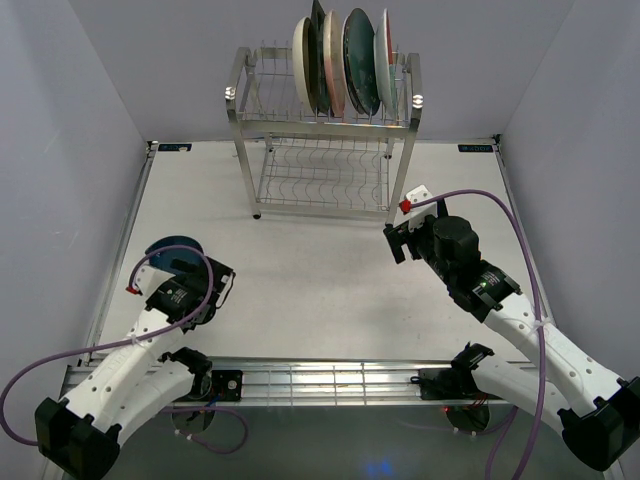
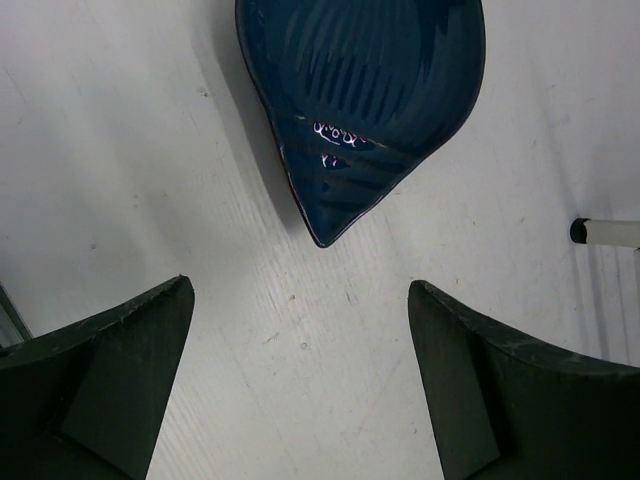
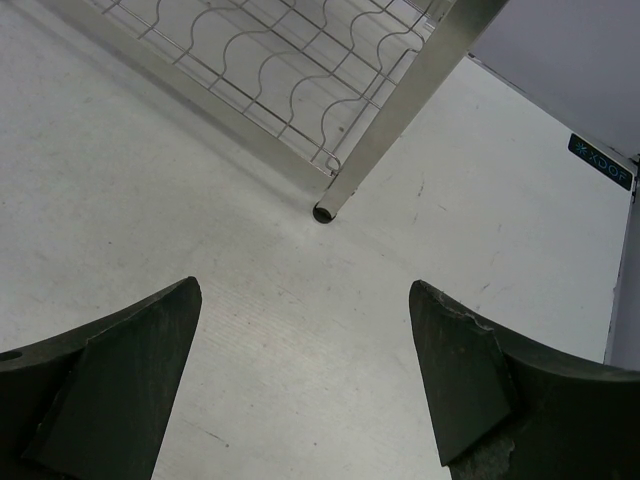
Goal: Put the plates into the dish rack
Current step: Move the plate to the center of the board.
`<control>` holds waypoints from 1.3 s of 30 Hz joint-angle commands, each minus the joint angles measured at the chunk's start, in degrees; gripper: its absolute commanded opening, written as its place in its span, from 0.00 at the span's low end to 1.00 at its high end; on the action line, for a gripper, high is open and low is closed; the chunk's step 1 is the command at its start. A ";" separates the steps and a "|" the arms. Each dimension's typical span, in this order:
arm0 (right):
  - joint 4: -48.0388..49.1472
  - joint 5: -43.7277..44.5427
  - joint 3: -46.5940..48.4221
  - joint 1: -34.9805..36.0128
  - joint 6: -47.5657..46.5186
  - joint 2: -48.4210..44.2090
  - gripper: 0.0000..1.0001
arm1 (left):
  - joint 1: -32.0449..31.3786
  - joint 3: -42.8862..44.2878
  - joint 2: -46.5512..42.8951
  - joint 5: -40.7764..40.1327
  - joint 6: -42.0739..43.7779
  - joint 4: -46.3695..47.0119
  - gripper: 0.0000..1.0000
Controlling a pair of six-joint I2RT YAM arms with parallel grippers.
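Glossy ribbed dark blue plate [image 2: 370, 90] lies on the desk [image 2: 150, 150]; left pincer [image 2: 300, 380] and right pincer [image 3: 305, 380] gape empty; sticker [image 3: 602, 161] reads XDOF.

The table [image 1: 310, 285] has a flat, matte white top, enclosed by pale walls on three sides. The dish rack [image 1: 325, 160] stands at the far centre of the surface, with its feet resting directly on the top. One dark blue plate [image 1: 175, 243] lies flat near the left edge, well apart from the rack. A small dark label [image 1: 477, 148] is fixed at each far corner. A metal rail [image 1: 320, 380] runs along the near edge.
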 commanded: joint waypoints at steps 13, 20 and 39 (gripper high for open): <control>0.60 -0.69 0.39 -0.17 -0.17 0.53 0.90 | 14.50 -5.88 0.30 8.50 18.75 20.62 0.98; 0.60 -0.69 0.48 -0.17 -0.25 0.53 0.90 | 20.05 -6.22 2.85 11.22 18.84 22.20 0.98; 0.60 -0.52 0.13 -0.17 -0.43 0.80 0.90 | 32.53 -11.50 12.51 22.13 23.94 39.17 0.90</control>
